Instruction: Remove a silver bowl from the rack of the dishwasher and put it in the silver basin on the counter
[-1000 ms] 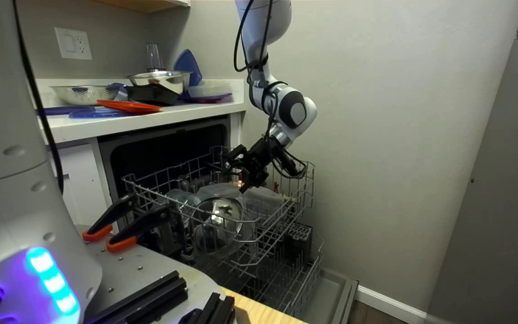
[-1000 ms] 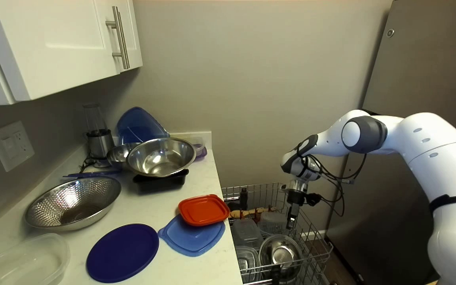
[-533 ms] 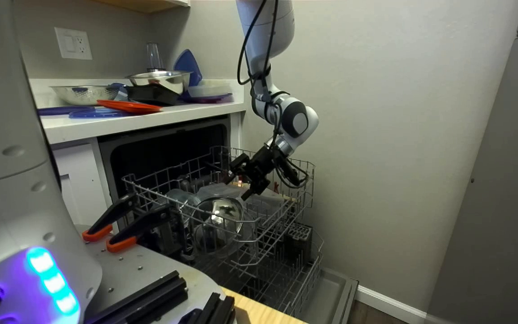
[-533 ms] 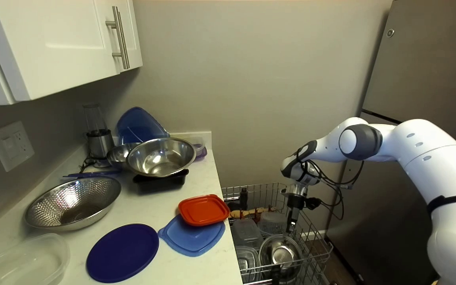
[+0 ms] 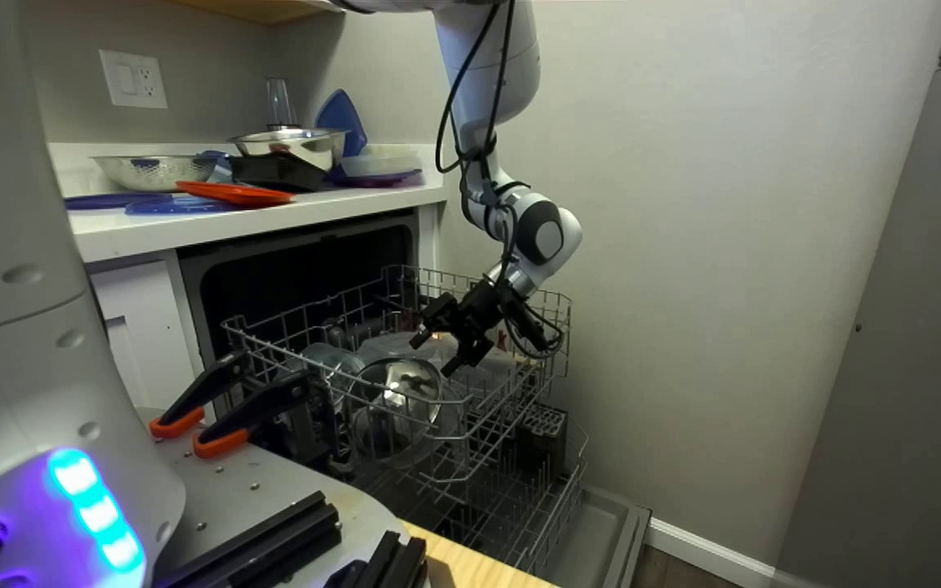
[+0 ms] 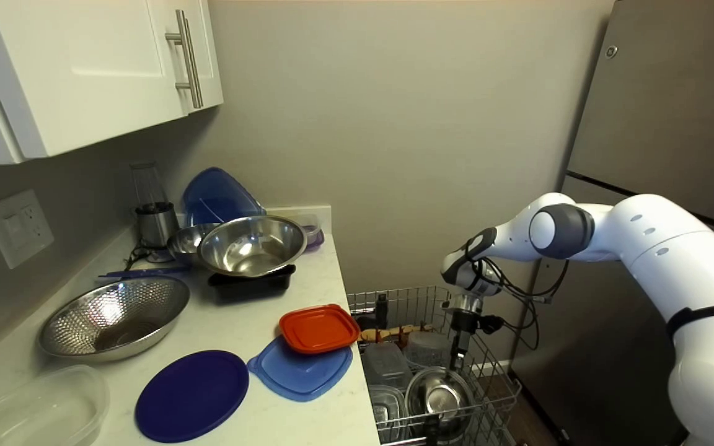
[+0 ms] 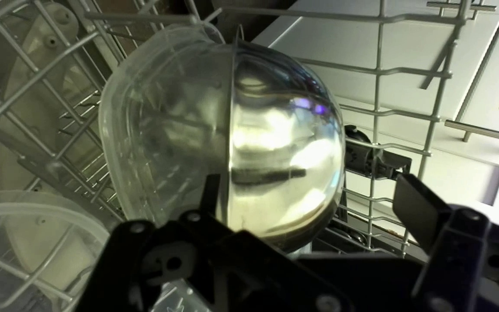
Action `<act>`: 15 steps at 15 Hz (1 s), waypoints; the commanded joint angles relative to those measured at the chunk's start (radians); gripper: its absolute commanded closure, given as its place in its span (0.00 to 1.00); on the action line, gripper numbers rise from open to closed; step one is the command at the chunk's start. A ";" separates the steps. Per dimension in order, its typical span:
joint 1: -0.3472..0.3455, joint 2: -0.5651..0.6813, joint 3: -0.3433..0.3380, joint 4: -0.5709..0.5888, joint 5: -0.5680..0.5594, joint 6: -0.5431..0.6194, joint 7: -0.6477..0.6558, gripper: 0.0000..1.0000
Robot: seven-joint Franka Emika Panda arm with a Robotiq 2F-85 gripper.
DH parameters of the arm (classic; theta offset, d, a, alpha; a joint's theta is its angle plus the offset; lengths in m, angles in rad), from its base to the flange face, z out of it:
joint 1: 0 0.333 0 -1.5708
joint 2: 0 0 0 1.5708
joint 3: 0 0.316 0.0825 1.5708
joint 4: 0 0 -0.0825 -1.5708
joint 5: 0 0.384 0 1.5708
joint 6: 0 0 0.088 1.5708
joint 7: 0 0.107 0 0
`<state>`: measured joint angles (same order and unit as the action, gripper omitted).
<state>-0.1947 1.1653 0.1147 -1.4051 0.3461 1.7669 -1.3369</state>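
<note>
slippage looks the likeliest trouble: the bowl (image 7: 286, 143) is rounded and polished, and sits tilted in the rack (image 7: 378, 71), out past the front edge of the bench (image 6: 320, 285) and below it. the hand (image 7: 308, 190) is spread, one finger by the bowl's rim, the other beyond its curved side; whether either touches, i cannot tell. if the rim-side finger goes down wrongly, it may catch the clear tub (image 7: 163, 121) that seems to touch the bowl, and drag both up. the outer finger could snag the rack, whose wires show close behind it. carrying too low would likely strike the bench's front edge, or sweep off the red lid (image 6: 320, 328) lying there. the basin (image 6: 255, 244), near the far front corner, seems to rest on a black tray (image 6: 251, 289), so an off-centre drop might tip it.
</note>
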 commanded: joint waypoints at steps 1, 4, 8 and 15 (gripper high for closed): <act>-0.021 0.017 0.017 0.030 -0.035 -0.017 -0.018 0.00; -0.021 0.030 0.019 0.049 -0.039 -0.022 -0.019 0.00; -0.024 0.052 0.021 0.065 -0.039 -0.027 -0.021 0.00; -0.031 0.100 0.041 0.116 -0.034 -0.097 -0.034 0.00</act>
<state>-0.1952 1.2388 0.1202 -1.3267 0.3367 1.7360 -1.3371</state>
